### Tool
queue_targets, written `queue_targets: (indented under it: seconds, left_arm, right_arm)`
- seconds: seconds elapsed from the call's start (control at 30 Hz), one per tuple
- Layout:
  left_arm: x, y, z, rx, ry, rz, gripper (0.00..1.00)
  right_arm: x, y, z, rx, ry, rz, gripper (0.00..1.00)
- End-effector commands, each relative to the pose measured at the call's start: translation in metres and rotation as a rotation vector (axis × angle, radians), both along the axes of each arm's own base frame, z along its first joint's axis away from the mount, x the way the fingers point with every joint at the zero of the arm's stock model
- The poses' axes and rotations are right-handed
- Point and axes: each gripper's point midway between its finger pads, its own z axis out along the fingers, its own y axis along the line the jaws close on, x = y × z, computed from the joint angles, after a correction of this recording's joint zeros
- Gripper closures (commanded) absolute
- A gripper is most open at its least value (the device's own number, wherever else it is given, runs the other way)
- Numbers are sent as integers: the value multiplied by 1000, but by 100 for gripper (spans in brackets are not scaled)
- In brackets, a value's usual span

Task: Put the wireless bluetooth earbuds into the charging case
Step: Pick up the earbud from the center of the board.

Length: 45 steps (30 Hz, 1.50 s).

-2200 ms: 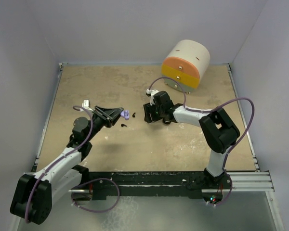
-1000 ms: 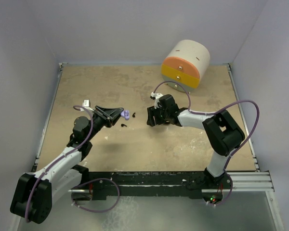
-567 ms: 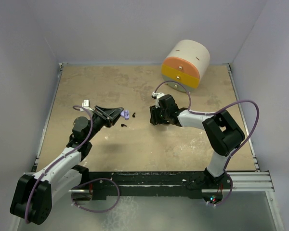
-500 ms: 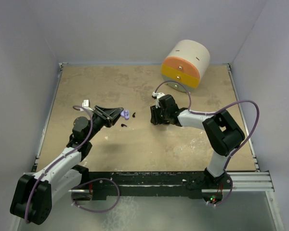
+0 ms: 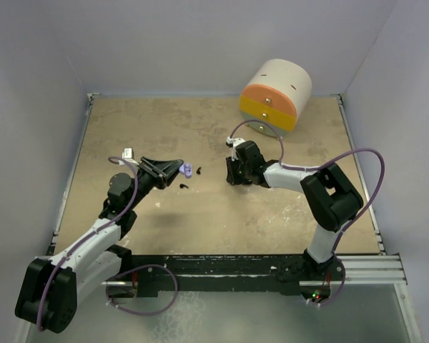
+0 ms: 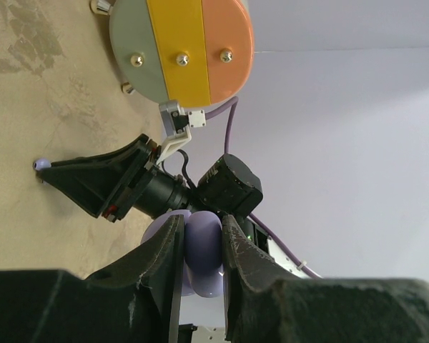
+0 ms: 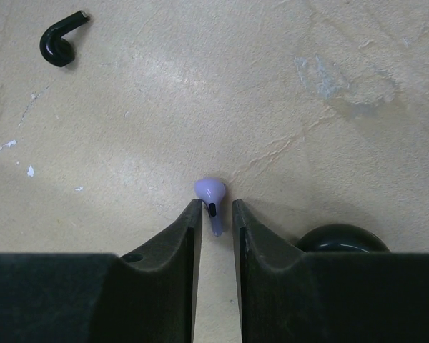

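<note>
My left gripper point(image 5: 176, 168) point(image 6: 202, 225) is shut on a lavender charging case point(image 6: 204, 251), held off the table; the case point(image 5: 182, 169) shows at its tips from above. My right gripper point(image 5: 229, 174) point(image 7: 214, 212) is low on the table, jaws narrow on either side of a lavender earbud point(image 7: 211, 194) with small gaps showing on both sides. That earbud point(image 6: 40, 164) shows at the right gripper's tip in the left wrist view. Two black earbuds point(image 5: 198, 170) point(image 5: 184, 186) lie between the grippers. One black earbud point(image 7: 59, 44) shows in the right wrist view.
A cream cylinder with an orange and yellow drawer face point(image 5: 273, 96) point(image 6: 179, 50) stands at the back right. A black round puck point(image 7: 341, 239) lies just right of my right fingers. Pale walls enclose the tan table point(image 5: 164, 128).
My right gripper has shifted slightly right and its jaws have narrowed around the lavender earbud. My left arm with the case has not moved.
</note>
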Motion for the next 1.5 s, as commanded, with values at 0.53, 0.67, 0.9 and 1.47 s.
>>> queue_targets:
  seconds: [0.53, 0.67, 0.9, 1.47]
  left_arm:
    - [4, 3, 19, -9, -79, 19, 100]
    - [4, 4, 18, -8, -77, 19, 100]
    - [3, 4, 19, -10, -78, 20, 100]
    - [-1, 4, 21, -40, -95, 10, 100]
  right_arm:
    - [10, 4, -1, -18, -9, -10, 72]
    - [11, 3, -2, -32, -6, -13, 70]
    - [12, 1, -5, -70, 27, -23, 69]
    - [-2, 4, -8, -133, 93, -42, 67]
